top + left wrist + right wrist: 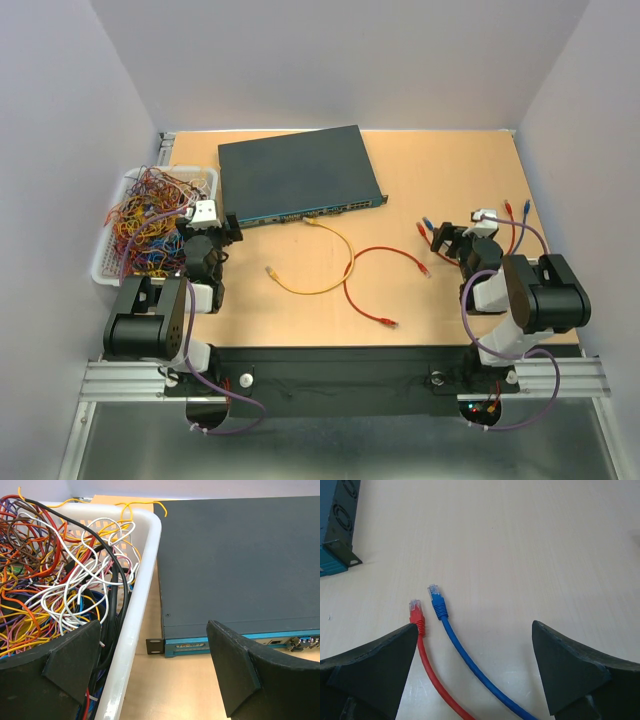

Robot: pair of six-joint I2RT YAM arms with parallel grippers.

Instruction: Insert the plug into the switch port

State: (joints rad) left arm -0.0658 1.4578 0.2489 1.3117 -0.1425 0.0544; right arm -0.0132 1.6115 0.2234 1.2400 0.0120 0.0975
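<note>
The switch lies flat at the far middle of the desk. A yellow cable curls before its socket face, 1 plug lying free. The left pincer gapes empty by the white basket, and the right pincer gapes empty above a red plug and a blue plug.

Tan table, switch lay along far edge, basket sat at left edge, yellow cable and red cable lay mid-table, blue cable lay toward right edge
</note>
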